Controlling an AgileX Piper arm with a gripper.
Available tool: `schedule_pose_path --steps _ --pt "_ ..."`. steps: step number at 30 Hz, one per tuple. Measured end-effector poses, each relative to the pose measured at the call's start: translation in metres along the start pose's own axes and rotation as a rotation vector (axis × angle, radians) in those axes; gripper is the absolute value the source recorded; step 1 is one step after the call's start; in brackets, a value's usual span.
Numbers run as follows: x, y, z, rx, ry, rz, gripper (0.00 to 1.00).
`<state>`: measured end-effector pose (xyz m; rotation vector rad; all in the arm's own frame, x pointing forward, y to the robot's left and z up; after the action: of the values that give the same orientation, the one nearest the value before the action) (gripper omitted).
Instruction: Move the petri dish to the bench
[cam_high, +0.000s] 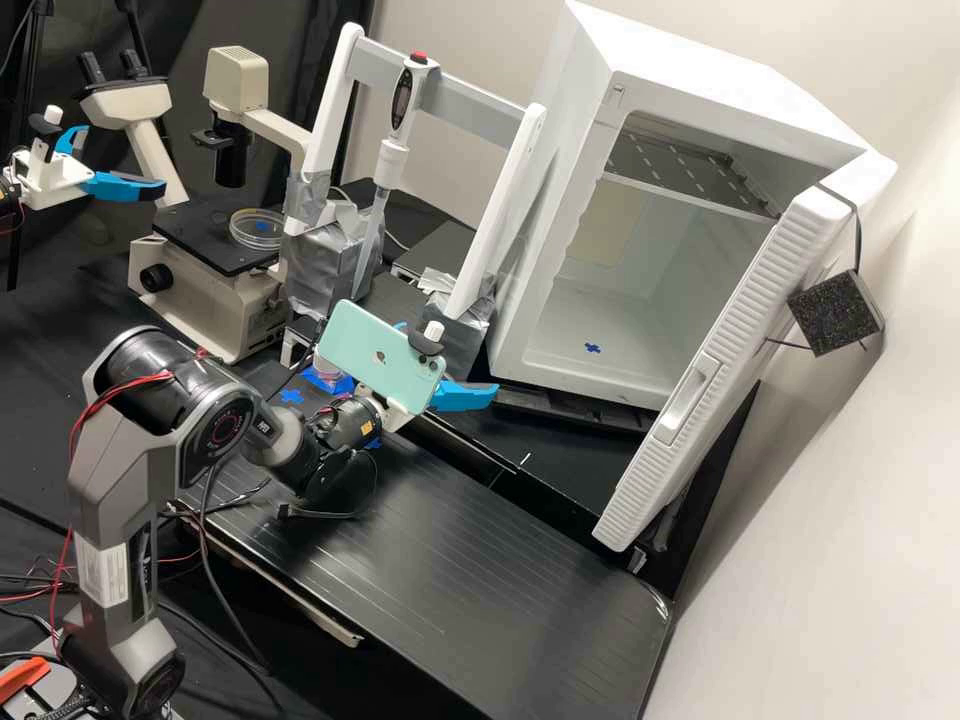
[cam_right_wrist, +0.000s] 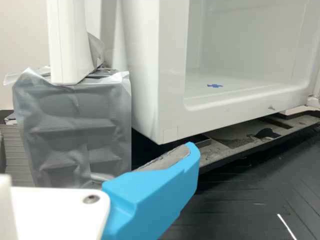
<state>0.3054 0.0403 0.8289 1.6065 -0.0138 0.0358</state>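
Note:
In the high view my gripper (cam_high: 450, 362) is at the middle of the bench, its blue fingers spread apart, one partly hidden behind the phone on the wrist. Nothing shows between them. A clear round petri dish (cam_high: 257, 230) with a blue mark lies flat on the black microscope stage, well to the gripper's left and farther back. In the wrist view one blue finger (cam_right_wrist: 155, 192) of the gripper appears in front of the white incubator's lower edge.
The open white incubator (cam_high: 560, 372) stands right of the gripper, its door swung outward. A taped stand (cam_high: 325, 265) holds a pipette beside the microscope (cam_high: 205, 300). Blue tape (cam_high: 291, 396) marks the black bench (cam_high: 480, 570); a pinkish round item (cam_high: 328, 372) is partly behind the phone.

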Motion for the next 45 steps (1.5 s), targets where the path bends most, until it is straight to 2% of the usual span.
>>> schedule_pose_path --steps 9,14,18,20,25,30,33,35,45 --pt "-0.001 0.0 0.0 0.0 0.002 0.002 1.0" --pt "-0.018 0.002 0.002 0.017 0.013 0.004 1.0" --pt "-0.042 0.008 -0.004 0.057 0.078 0.029 1.0" --pt "-0.054 0.01 -0.007 0.067 0.112 0.043 1.0" --pt "-0.098 0.003 -0.033 0.082 0.268 0.033 1.0" --pt "-0.142 -0.012 -0.073 0.029 0.503 -0.021 1.0" --pt "-0.16 -0.021 -0.092 0.002 0.606 -0.049 1.0" --pt "-0.167 -0.027 -0.1 -0.01 0.642 -0.075 1.0" --pt "-0.183 -0.042 -0.148 -0.123 0.808 -0.128 1.0"
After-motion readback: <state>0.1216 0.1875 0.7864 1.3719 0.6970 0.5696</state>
